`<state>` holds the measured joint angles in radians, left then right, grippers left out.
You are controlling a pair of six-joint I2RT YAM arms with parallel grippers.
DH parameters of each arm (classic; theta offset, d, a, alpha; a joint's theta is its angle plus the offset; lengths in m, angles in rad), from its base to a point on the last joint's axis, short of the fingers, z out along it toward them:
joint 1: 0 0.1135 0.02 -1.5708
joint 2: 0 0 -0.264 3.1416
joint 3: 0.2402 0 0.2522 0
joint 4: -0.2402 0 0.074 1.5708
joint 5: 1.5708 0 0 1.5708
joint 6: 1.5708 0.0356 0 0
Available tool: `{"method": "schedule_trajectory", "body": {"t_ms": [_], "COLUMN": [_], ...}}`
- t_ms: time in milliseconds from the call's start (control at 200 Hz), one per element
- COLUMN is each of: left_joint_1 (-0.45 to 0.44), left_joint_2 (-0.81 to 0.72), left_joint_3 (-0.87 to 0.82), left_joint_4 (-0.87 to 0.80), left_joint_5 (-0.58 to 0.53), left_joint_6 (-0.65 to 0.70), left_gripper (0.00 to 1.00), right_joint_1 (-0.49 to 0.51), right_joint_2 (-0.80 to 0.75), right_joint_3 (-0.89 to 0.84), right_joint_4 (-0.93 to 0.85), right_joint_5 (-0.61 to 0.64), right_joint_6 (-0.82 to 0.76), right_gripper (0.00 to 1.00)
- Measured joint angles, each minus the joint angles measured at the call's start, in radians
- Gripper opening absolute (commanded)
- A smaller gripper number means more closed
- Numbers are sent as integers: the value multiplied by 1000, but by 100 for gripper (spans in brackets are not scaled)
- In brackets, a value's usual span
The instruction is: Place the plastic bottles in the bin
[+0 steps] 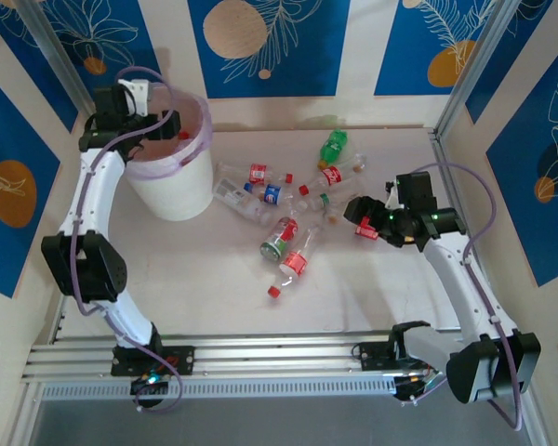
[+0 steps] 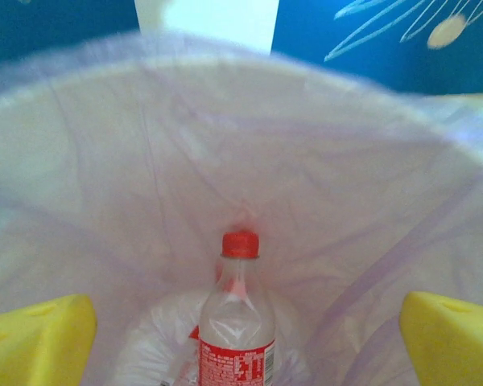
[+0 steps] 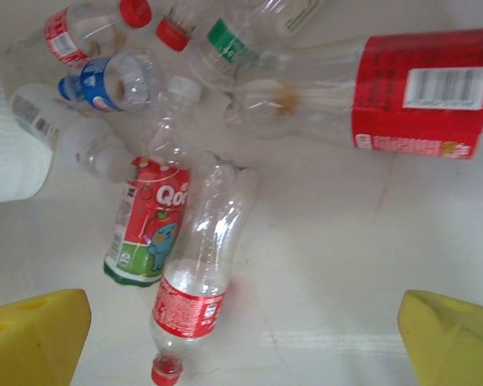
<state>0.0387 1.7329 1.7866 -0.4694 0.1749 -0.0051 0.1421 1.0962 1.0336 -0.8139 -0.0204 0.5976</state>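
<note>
Left wrist view showed a red-capped bottle (image 2: 236, 326) cap-up inside the bin (image 2: 105, 161); left gripper (image 1: 167, 124) jaws stood apart, empty. Right gripper (image 1: 361, 216) jaws stood apart beside scattered bottles (image 1: 281, 237) on the table (image 1: 214, 274).

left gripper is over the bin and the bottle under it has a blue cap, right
Not quite: the cap is red, not blue. The left wrist view shows the bottle with its red cap down inside the bin. The rest holds: the left gripper is over the bin.
</note>
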Motion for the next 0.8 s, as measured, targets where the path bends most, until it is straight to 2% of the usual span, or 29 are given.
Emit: {"method": "schedule_trajectory", "body": {"t_ms": [150,255,325,420,585,800], "left_joint_1": [0,-5,-24,-110,-319,-455], "left_joint_2": [-72,-132,-177,-267,-468,-578], "left_joint_3": [47,72,79,35,-190,-411], "left_joint_4": [-23,-59,-92,-115,-127,-167], "left_joint_5": [0,0,-10,-42,-57,-138], "left_joint_6": [-16,-25,-30,-39,-74,-138], "left_gripper": [98,98,98,98,97,97], "right_joint_1": [85,174,223,274,315,335], "right_joint_2": [35,86,131,212,346,468], "right_joint_3": [29,29,24,12,11,11], "right_joint_4": [-42,-35,-7,47,148,236], "right_joint_5": [82,97,96,93,96,105], "right_joint_6": [7,53,92,145,223,288], "right_gripper": [93,90,85,83,80,78]}}
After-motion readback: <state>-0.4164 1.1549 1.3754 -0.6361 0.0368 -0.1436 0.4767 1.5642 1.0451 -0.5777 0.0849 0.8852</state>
